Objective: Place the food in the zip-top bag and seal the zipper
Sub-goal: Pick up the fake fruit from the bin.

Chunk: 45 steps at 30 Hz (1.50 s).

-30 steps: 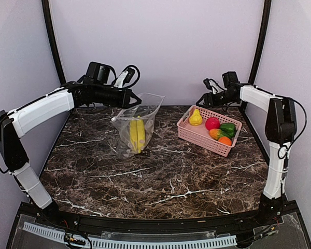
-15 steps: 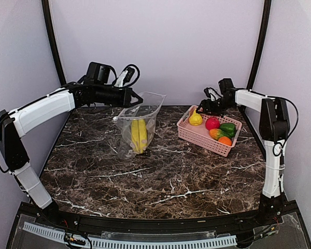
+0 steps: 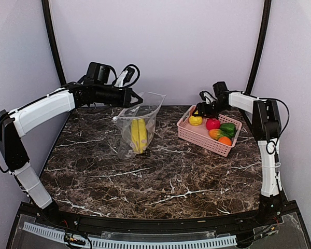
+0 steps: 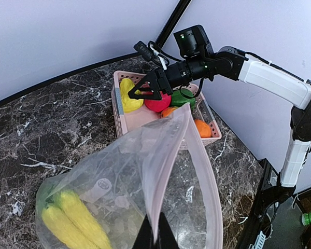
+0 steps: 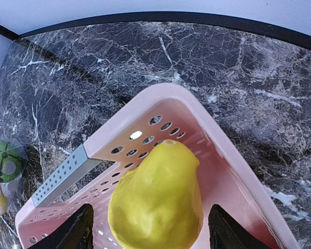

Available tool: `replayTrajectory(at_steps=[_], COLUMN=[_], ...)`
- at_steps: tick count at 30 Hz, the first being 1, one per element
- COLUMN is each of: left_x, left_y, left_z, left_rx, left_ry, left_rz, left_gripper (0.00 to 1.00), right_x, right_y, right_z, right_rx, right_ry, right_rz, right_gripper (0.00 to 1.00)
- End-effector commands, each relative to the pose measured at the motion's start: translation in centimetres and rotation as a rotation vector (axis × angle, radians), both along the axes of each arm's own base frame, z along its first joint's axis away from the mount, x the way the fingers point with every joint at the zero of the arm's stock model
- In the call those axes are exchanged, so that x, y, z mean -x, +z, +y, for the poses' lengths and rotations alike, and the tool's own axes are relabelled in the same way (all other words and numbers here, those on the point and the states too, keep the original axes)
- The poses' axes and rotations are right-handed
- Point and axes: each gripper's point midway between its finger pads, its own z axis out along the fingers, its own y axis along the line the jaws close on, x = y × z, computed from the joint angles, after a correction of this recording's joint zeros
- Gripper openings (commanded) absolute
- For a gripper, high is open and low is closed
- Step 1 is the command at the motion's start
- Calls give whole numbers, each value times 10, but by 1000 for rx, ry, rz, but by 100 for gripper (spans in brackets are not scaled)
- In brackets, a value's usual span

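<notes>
The clear zip-top bag [image 3: 137, 124] stands open at table centre-left with a yellow banana [image 3: 138, 135] inside. My left gripper [image 3: 136, 97] is shut on the bag's pinkish zipper strip [image 4: 166, 171] and holds the mouth up; its fingertips [image 4: 156, 236] pinch the far strip. My right gripper [image 3: 197, 111] is open, its fingers on either side of the yellow pear [image 5: 158, 199] in the pink basket [image 3: 210, 136], apart from it. A red-pink fruit [image 3: 212, 123], a green pepper [image 3: 228, 128] and an orange [image 3: 225, 140] lie in the basket.
The pink basket [image 5: 160, 98] sits at the back right, near the right wall. A grey perforated strip [image 5: 59, 176] sits midway along the basket's left short side. Dark marble table [image 3: 155, 176] spreads in front of the bag and basket.
My right gripper has moved left and down from beyond the basket's far edge to straddle the yellow pear. The left gripper and the bag have barely shifted.
</notes>
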Motion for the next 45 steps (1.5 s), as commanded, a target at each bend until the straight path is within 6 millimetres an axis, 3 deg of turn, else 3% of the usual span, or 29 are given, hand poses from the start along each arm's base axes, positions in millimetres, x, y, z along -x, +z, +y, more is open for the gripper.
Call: replayTrajectory(at_steps=[1, 12, 20, 23, 26, 31, 34, 35, 45], left_x=[4, 6, 9, 9, 9, 9, 10, 10, 10], left_y=[-4, -1, 3, 4, 6, 14, 18, 18, 21], left_z=[2, 5, 11, 11, 10, 10, 10, 9, 7], left_rx=[-18, -24, -39, -34, -28, -8, 4, 6, 52], left_ry=[-10, -2, 10, 10, 12, 17, 17, 16, 40], left_rz=[5, -7, -26, -26, -24, -29, -31, -28, 25], left_gripper=[1, 1, 1, 1, 1, 1, 1, 1, 1], right_x=[-2, 3, 6, 4, 5, 16, 28, 35, 116], right_y=[-16, -34, -36, -40, -28, 23, 67, 91, 233], right_z=[5, 8, 8, 3, 2, 0, 5, 8, 83], right_rx=[35, 135, 177, 212, 212, 204, 159, 130, -144], right_ry=[4, 38, 74, 65, 61, 82, 111, 129, 451], right_rz=[19, 23, 9, 8, -10, -96, -160, -198, -451], right_gripper=[76, 77, 70, 63, 56, 53, 50, 48, 47])
